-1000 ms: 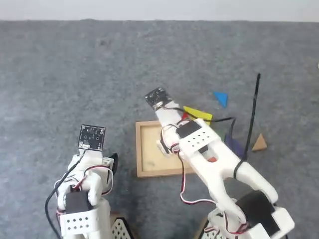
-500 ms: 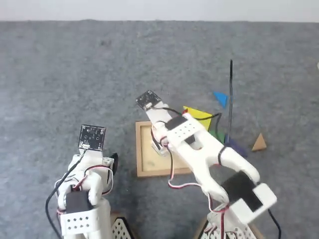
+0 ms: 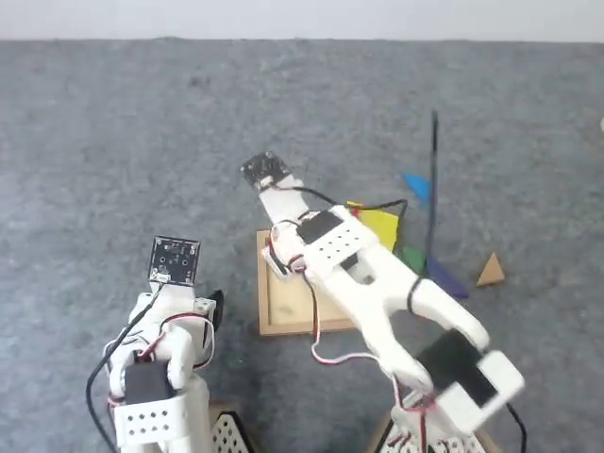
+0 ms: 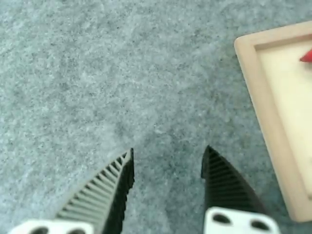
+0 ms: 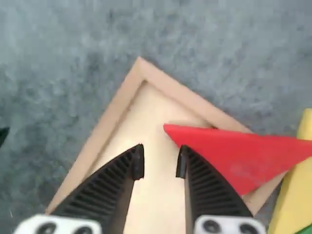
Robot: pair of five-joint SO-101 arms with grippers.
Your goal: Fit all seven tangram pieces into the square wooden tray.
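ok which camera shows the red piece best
The right wrist view: the red piece shows almost whole, a triangle with its tip over the tray floor and its wide end across the rim. The left wrist view catches just its corner at the frame edge. In the high view the right arm lies over that spot.

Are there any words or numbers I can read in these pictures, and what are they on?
None can be read. The wooden tray, the red piece and the yellow piece have no writing on them. The circuit board on one arm may have tiny marks, but they are too small to read.
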